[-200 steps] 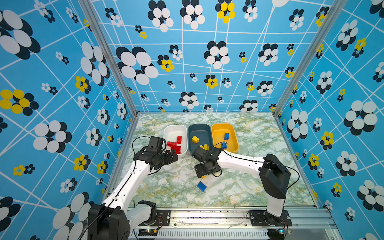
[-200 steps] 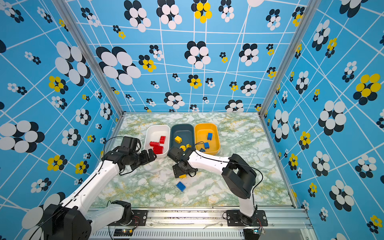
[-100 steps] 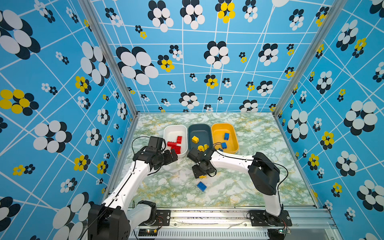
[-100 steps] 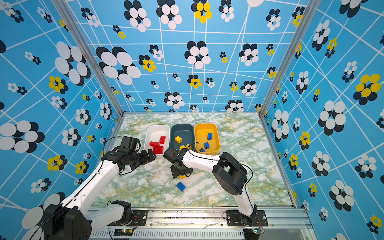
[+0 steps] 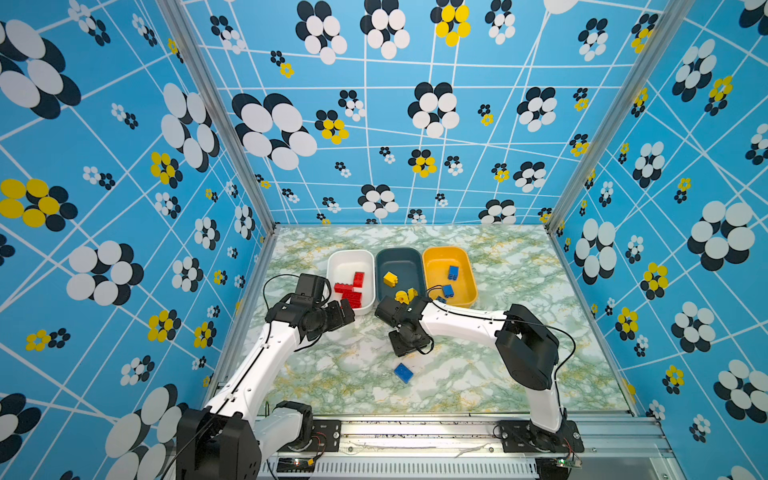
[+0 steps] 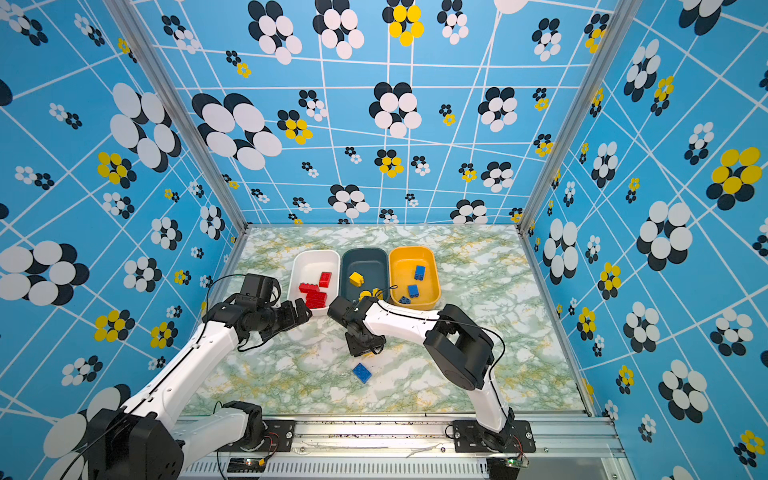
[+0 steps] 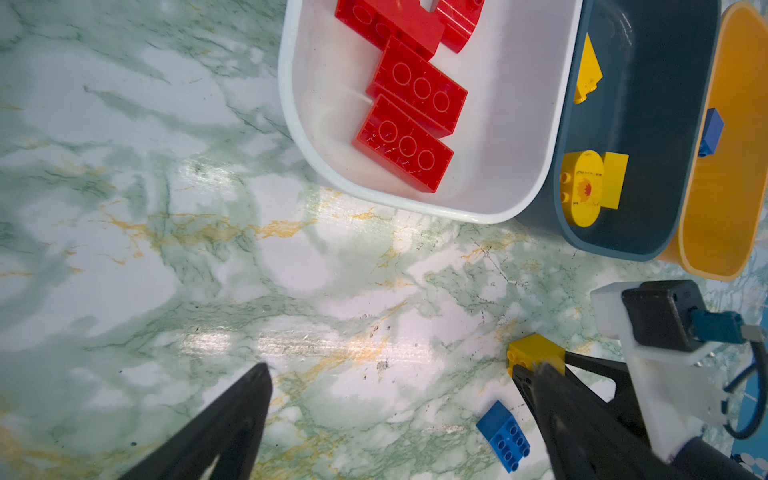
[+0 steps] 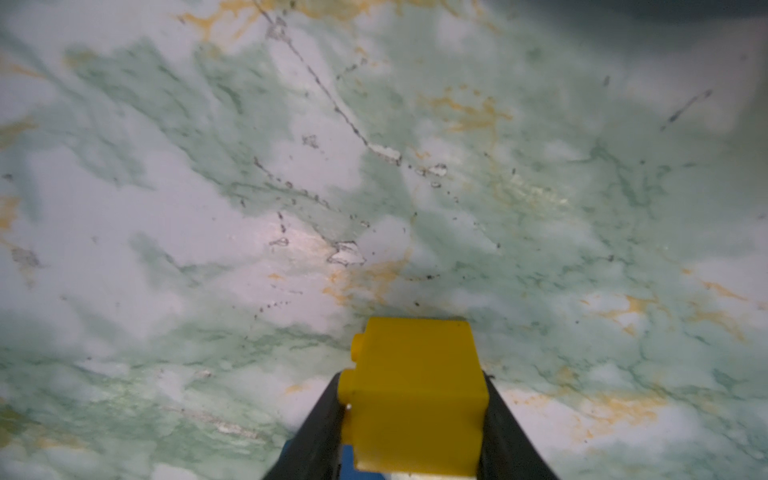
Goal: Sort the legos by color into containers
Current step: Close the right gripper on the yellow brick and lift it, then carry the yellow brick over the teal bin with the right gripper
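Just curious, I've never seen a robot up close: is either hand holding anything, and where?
The right hand pinches a yellow brick by two opposite sides. The left hand is open and empty.

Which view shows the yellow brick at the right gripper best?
The right wrist view: the yellow brick fills the foreground, held between the right gripper's fingers. The left wrist view shows it small, partly behind a black finger. In both top views the gripper's body hides nearly all of it.

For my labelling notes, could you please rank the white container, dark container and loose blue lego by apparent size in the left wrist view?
1. white container
2. dark container, partly hidden
3. blue lego, clearly smallest
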You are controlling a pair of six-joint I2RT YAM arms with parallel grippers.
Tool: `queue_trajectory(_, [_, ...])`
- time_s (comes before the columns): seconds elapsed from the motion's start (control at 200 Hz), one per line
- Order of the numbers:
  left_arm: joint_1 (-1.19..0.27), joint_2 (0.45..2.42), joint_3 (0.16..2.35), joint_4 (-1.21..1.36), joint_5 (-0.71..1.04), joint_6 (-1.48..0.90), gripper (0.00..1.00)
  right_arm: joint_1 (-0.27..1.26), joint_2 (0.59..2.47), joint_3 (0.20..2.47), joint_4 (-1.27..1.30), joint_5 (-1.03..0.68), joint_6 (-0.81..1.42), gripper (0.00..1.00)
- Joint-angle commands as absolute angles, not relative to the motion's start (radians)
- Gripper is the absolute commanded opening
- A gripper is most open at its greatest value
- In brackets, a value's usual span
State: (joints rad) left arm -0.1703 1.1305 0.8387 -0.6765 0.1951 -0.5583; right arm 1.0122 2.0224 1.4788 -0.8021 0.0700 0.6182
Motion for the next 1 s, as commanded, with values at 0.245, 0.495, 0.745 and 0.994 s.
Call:
queue_trajectory(0.245, [-0.164, 1.109, 0.828, -0.677, 0.209, -0.561, 0.99, 0.978, 1.929, 1.566, -0.895, 0.134, 0.606, 0.39])
queue_trajectory(0.495, [-0.163, 1.11, 0.833, -0.673, 0.215, -0.559, 0.99, 0.892, 1.922, 1.677, -0.914, 0.153, 0.551, 0.39])
queue_trajectory(0.745, [-0.163, 1.111, 0.837, -0.675, 0.225, -0.557, 0.99, 0.798, 2.004, 1.849, -0.945, 0.165, 0.465, 0.4])
queue_trajectory(0.994, [-0.163, 1.117, 0.84, -0.69, 0.231, -0.552, 0.99, 0.729, 2.167, 2.074, -0.96, 0.155, 0.398, 0.4])
